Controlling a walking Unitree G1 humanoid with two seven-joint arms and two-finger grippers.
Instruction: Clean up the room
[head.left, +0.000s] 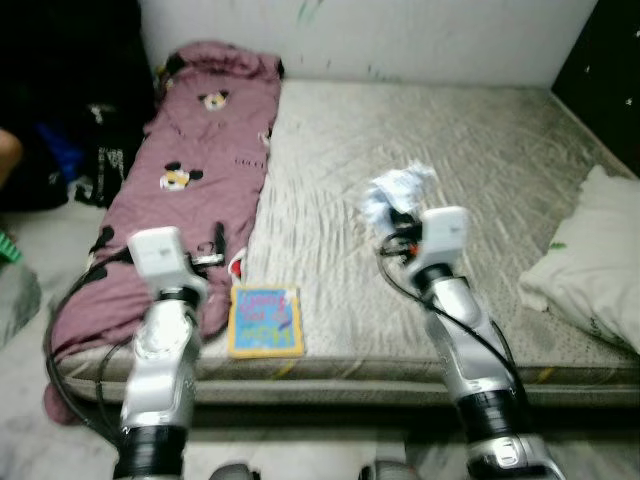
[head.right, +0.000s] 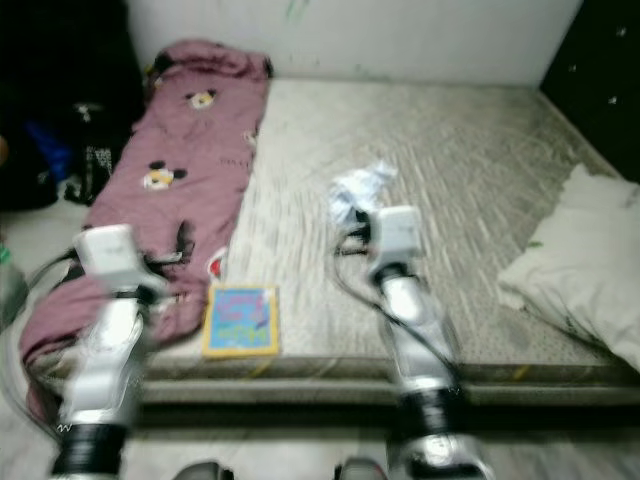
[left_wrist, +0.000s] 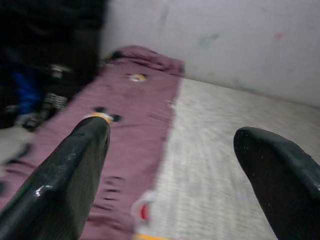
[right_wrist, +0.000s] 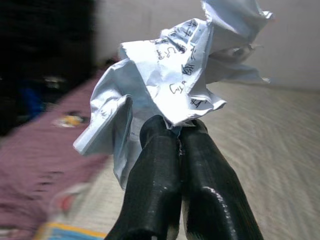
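Bare mattress fills the floor of a dim room, running back to a pale wall. Nearest, at the front edge, a bright picture book lies flat, touching the hem of a mauve cartoon-print quilt that runs the length of the left edge. The left gripper hovers above that quilt near the front-left corner, its fingers spread wide and empty. Further in, toward the middle of the mattress, the right gripper has its fingers pressed together, pinching a crumpled sheet of paper by its lower fold, clear of the surface. Judging by its creases, the paper is very light, soft and easily torn, so a pinch on a thick bunched fold looks safest; a single loose flap could slip or rip. A white pillow slumps over the right edge.
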